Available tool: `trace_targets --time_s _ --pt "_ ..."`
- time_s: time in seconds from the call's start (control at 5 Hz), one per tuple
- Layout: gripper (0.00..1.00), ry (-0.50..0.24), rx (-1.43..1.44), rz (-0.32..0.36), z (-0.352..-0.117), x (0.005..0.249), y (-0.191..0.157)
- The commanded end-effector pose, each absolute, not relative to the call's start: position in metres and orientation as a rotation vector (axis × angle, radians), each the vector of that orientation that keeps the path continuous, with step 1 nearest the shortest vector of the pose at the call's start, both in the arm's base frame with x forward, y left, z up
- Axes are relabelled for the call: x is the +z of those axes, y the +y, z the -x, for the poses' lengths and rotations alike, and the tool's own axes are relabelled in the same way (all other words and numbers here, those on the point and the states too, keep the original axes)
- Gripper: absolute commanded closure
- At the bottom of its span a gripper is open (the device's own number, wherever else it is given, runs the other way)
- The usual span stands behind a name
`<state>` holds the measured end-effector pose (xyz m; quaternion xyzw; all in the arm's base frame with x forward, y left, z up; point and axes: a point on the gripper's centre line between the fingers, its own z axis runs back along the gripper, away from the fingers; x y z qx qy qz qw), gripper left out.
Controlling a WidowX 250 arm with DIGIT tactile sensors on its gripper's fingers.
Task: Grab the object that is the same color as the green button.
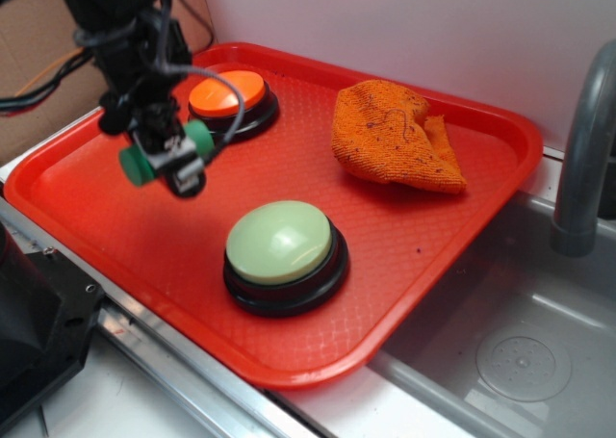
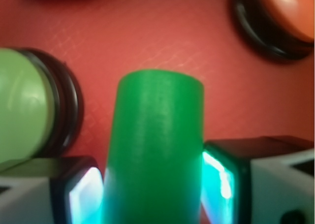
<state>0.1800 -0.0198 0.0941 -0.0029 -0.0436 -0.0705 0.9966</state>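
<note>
My gripper (image 1: 171, 149) is shut on the small green cylinder (image 1: 140, 165) and holds it above the left part of the red tray (image 1: 87, 193). The cylinder lies crosswise between the pads, with an end sticking out on each side. In the wrist view the cylinder (image 2: 155, 145) fills the middle, pressed between both glowing pads (image 2: 84, 197). The pale green domed button (image 1: 279, 244) on its black base stands on the tray in front and to the right of the gripper. It also shows in the wrist view (image 2: 22, 106) at the left edge.
An orange-topped button (image 1: 228, 95) on a black base stands at the tray's back, just behind the gripper, and shows in the wrist view (image 2: 285, 12). A crumpled orange cloth (image 1: 390, 135) lies at the back right. A steel sink (image 1: 520, 351) and grey faucet (image 1: 582, 149) are to the right.
</note>
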Motion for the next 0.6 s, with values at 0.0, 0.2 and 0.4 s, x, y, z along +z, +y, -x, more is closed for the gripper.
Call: trace_targets --time_s 0.0,0.2,0.4 --pt "1.0 -0.135 -0.062 0.022 -0.206 0.147 -0.005" --pt "1.0 -0.116 -0.038 0.005 -0.21 0.157 0.005" --pt "1.0 -0.049 0.005 -0.013 -0.215 0.157 0.003"
